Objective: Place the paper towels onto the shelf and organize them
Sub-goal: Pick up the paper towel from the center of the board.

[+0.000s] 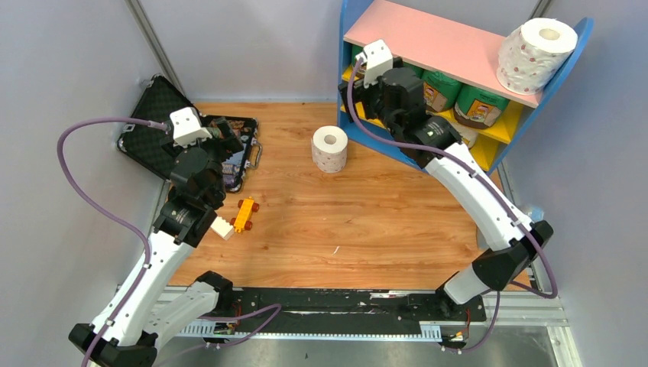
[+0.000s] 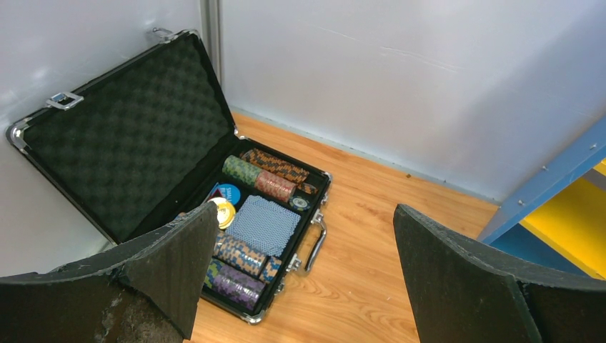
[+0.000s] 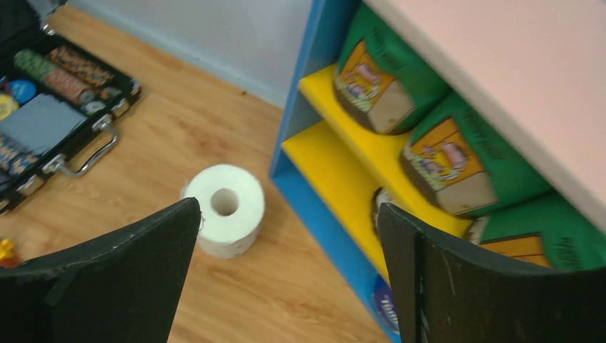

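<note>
One bare white paper towel roll (image 1: 329,148) with small dots stands upright on the wooden table (image 1: 367,229), near the blue side panel (image 3: 314,71) of the shelf (image 1: 428,38) but not touching it. A second dotted roll (image 1: 535,53) stands upright on the right end of the pink top board. Below it, on the upper yellow board, green-wrapped rolls (image 3: 386,78) stand side by side with their labels to the front. Each has an orange and brown label with a small picture, but the writing on it is too blurred to read. On the lower board only a part of one roll (image 3: 382,204) shows, and under it a blue-and-white wrapper (image 3: 386,307) is cut off by the edge. In the top view the right arm covers the left part of the shelf, so what is there I cannot tell. The right gripper (image 3: 287,211) hangs in front of the shelf, its fingers wide apart with nothing between them. The left gripper (image 2: 304,214) is also spread wide and holds nothing, well apart from the rolls, above an open black poker chip case (image 2: 128,128) with foam in the lid and rows of chips inside. A small orange toy car (image 1: 245,214) lies on the table near the left arm. Plain grey walls close the table on three sides.
</note>
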{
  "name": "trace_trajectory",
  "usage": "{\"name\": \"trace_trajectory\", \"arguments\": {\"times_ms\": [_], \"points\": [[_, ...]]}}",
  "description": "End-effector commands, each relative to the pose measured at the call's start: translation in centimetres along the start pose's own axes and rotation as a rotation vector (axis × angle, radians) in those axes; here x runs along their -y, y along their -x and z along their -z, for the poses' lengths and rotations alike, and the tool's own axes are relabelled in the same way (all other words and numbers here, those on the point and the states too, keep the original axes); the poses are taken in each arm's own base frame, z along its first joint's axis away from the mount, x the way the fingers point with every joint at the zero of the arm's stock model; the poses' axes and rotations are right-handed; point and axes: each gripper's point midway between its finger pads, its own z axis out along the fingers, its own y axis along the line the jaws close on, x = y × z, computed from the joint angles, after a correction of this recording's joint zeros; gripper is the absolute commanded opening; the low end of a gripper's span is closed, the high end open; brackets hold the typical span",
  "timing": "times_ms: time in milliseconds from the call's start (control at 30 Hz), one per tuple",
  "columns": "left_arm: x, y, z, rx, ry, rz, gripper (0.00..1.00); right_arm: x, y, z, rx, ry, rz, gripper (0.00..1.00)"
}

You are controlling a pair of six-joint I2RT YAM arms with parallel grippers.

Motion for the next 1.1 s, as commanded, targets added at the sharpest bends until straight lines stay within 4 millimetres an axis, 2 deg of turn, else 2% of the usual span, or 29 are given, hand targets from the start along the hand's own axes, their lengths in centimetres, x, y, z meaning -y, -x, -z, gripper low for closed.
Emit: {"name": "trace_trajectory", "arguments": {"times_ms": [0, 267, 467, 767, 933, 1067], "points": [[-0.1, 1.5, 0.0, 0.047, 0.004, 0.04, 1.0, -4.5, -2.4, -0.8, -0.075, 0.167, -0.144, 0.97], [-0.1, 1.6, 0.0, 0.048, 0.001, 0.043, 1.0, -8.7, -7.3, -4.2, -0.242, 0.25, -0.216, 0.95], [0.1, 1.6, 0.1, 0.047, -0.007, 0.05, 1.0, -11.5, -11.0, -7.1, -0.343, 0.261, -0.223, 0.89], [0.2, 1.4, 0.0, 0.042, -0.012, 0.047, 1.0, -16.5, -16.1, -11.7, -0.423, 0.299, -0.139, 0.82], [0.3, 1.3, -0.1, 0.04, -0.014, 0.045, 1.0, -16.5, -18.0, -13.9, -0.442, 0.229, -0.11, 0.8], [0.4, 1.3, -0.1, 0.038, -0.016, 0.047, 1.0, -16.3, -19.6, -14.6, -0.463, 0.192, -0.082, 0.79]]}}
